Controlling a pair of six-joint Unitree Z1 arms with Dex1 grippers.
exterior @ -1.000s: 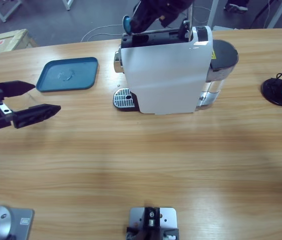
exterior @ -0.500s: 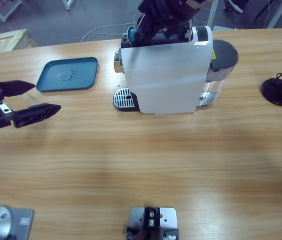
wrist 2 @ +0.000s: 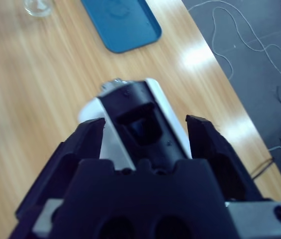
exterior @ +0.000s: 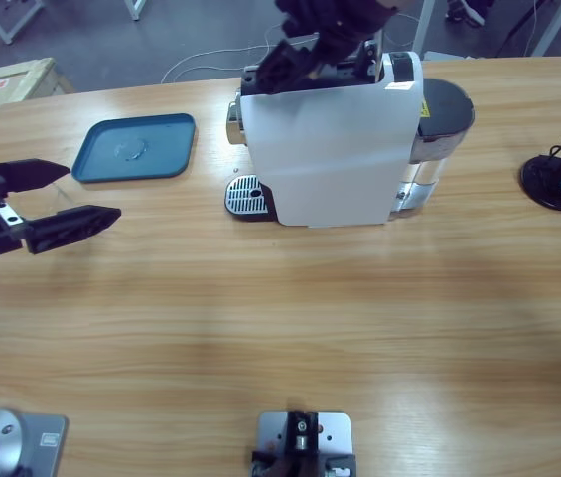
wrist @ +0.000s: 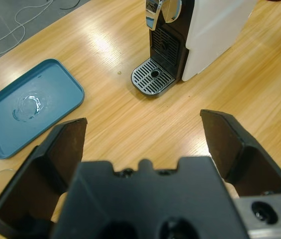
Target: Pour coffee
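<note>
Here one boxy coffee machine [exterior: 332, 139] with smooth white sides and a ridged metal drip grate [exterior: 245, 195] stands far on the wooden table [exterior: 290, 328]. Left of it lies one flat teal tray [exterior: 136, 146] with rounded corners. The left gripper [exterior: 54, 199] hovers near the table's left edge, jaws spread and empty. The right gripper [wrist 2: 147, 127], jaws apart, sits over the machine's black top slot [wrist 2: 142, 124], seen by the high camera and its wrist camera, which also catches a clear glass [wrist 2: 38, 6]. No coffee is visible.

One coffee machine [exterior: 332, 139], one tray [exterior: 136, 147].
</note>
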